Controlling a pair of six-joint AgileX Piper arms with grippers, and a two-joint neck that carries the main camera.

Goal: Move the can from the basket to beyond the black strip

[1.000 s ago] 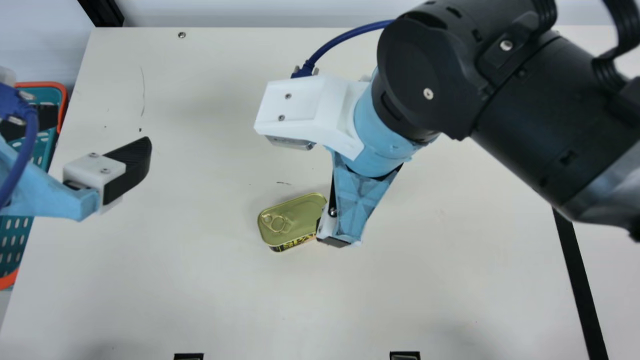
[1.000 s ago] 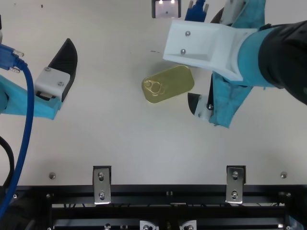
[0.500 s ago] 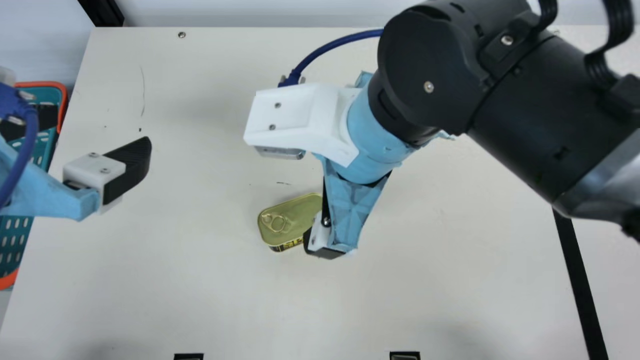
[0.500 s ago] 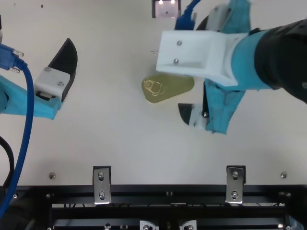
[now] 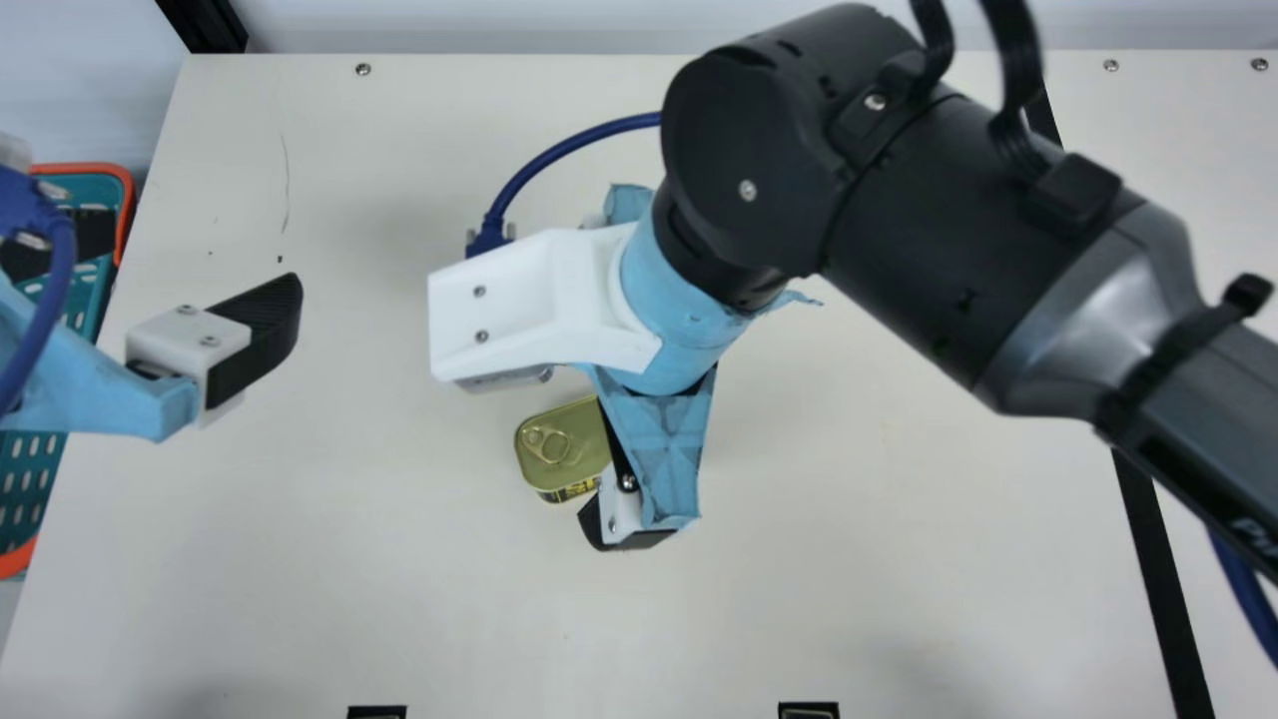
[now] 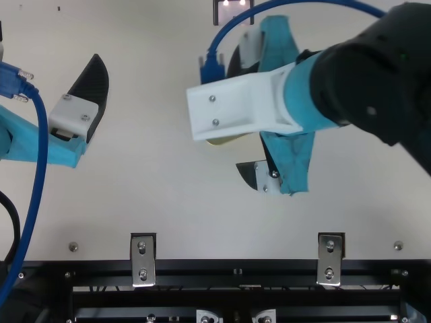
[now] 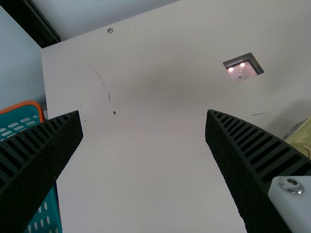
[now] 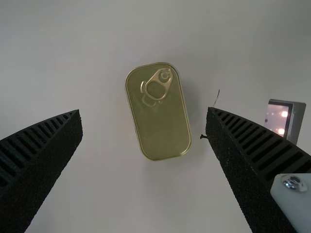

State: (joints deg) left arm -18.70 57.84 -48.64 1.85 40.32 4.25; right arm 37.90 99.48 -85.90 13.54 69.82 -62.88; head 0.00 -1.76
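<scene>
Right claw [image 6: 233, 119]: fingers spread wide, nothing between the tips, posed over the can [image 8: 163, 121]. Right wrist view has the can framed between the two fingers, gap to each side, long sides running roughly along the gap, a bit skewed. Can lies flat on the desk [image 5: 849, 599], ring-pull lid up, out of the basket. White camera mount [image 6: 242, 104] covers most of it in the top view; in the main view one finger and its blue link overlap its right end. Small lit square fitting [image 8: 278, 116] near the can, on the desk's far side; blue cable [image 6: 296, 3] arcs over it. Left claw [image 6: 48, 42] is spread too, holding nothing, well apart from the can toward the desk's left; a stretch of desk separates the two claws. Basket [image 5: 127, 200], teal with orange rim, sits off the left edge past the left claw. Other way: broad run of desk from can to black strip [image 5: 1153, 559], right arm [image 5: 929, 230] slanting over it and crossing above the strip. More desk past the strip. Far edge is marked by screws [image 5: 1111, 65]; near edge meets a dark rail [image 6: 236, 272] with two metal brackets [image 6: 330, 250].
</scene>
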